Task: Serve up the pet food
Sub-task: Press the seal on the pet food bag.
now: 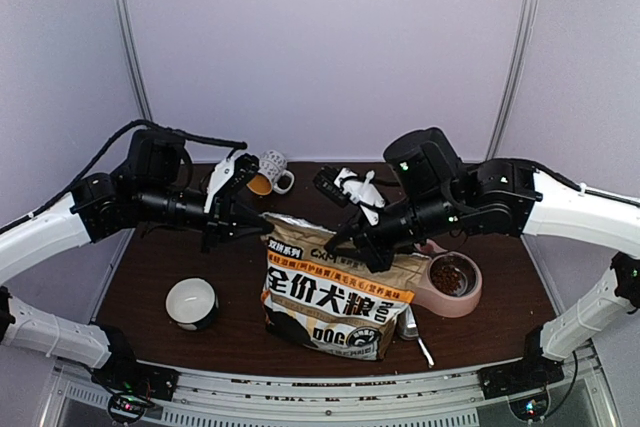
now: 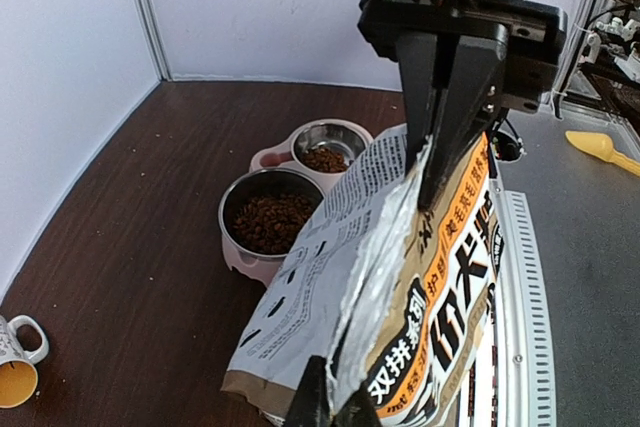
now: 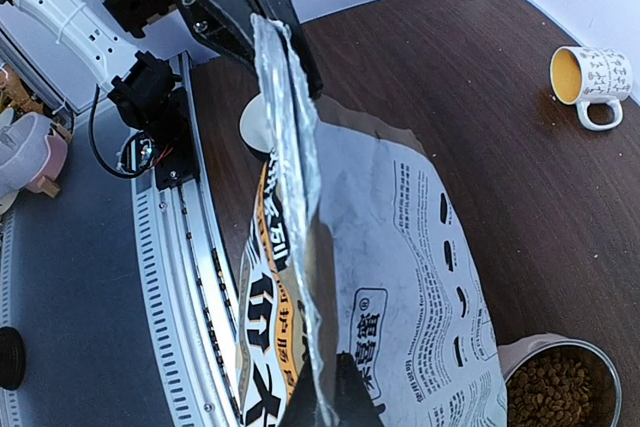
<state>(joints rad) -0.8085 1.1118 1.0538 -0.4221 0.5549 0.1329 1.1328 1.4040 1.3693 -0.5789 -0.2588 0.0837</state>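
While the bag (image 1: pixel 335 297) sits mid-surface, left jaws and right jaws each clamp its top edge; pet food (image 1: pixel 447 274) in pink bowl (image 1: pixel 470 302) at right.

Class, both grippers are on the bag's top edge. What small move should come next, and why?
Probably open the right gripper, shift it left along the top edge and pinch again. The left gripper and right gripper are shut on the bag at the left end and near the middle of its top edge; its base rests on the table, beside the pink bowl already holding pet food.
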